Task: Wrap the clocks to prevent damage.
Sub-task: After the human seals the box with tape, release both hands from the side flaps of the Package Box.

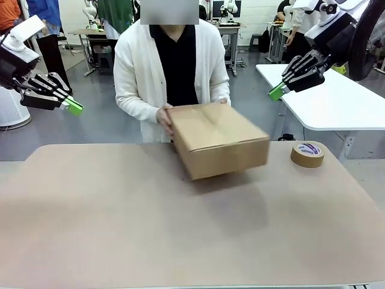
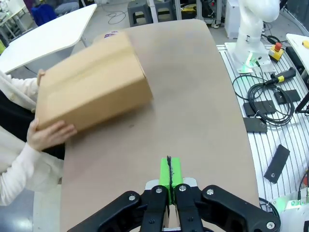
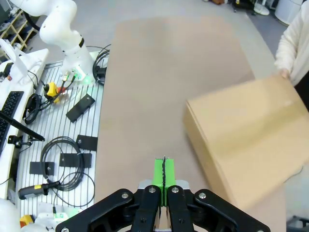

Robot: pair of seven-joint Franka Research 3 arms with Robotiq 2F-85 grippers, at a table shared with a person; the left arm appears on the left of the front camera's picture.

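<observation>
Beige table (image 1: 120, 229) under person-held cardboard box (image 1: 216, 139), tape roll (image 1: 307, 154); both tools pressed together, empty.

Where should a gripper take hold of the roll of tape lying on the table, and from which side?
From above: the roll of tape lies flat with its hole facing up near the table's right far corner. Probably one finger goes in the hole, one outside, pinching the ring wall.

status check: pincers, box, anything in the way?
Left pincer and right pincer shut, empty, raised off table. Cardboard box in person's hands, far side. Tape roll beside it.
</observation>
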